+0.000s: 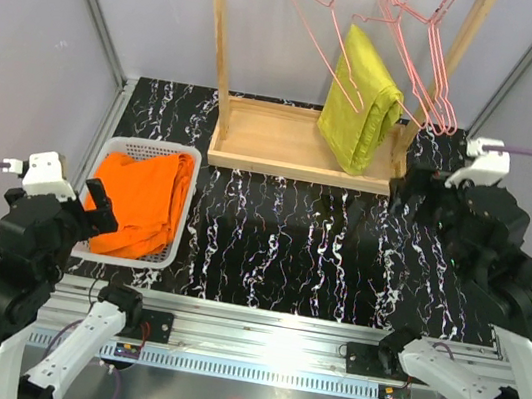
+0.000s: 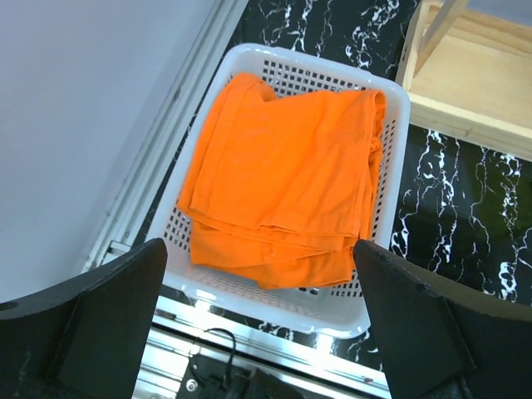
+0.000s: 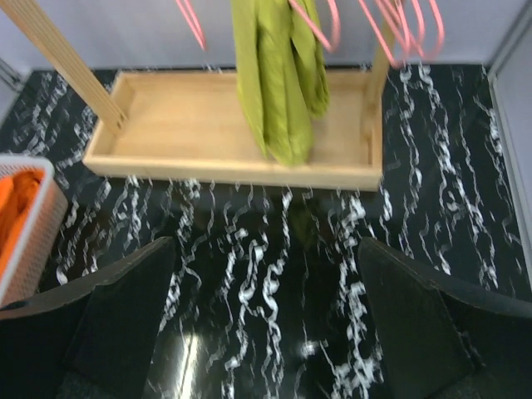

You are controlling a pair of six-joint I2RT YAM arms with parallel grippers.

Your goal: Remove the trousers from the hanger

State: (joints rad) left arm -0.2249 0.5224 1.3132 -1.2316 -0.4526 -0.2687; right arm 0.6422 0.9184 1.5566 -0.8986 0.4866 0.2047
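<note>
Two arms, and neither holds anything. At the far left, the left gripper (image 1: 102, 212) hangs above the near edge of the white basket (image 2: 316, 76). Its jaws are spread wide and empty, as the left wrist view shows. The orange trousers (image 2: 287, 179) lie loosely folded in that basket and fill most of it, with no wire running through them. Judged from that, the job looks done: the cloth is off its hanger and dropped where laundry belongs. The spread jaws suit a hand that has nothing more to carry.

Past a bare stretch of black marbled table (image 1: 279, 242) stands the wooden rack (image 1: 300, 144). An empty pink hanger (image 1: 319, 26) hangs from the left part of its rail, probably the one the orange pair came from. Just right of it, a yellow-green pair (image 1: 362, 103) is draped over another pink hanger so that it hangs down into the rack's tray. More bare hangers (image 1: 438, 75) are bunched by the right post.

At the far right, the right gripper (image 3: 266, 249) is also spread open and empty. It is aimed at the rack from the table in front of it and touches nothing.
</note>
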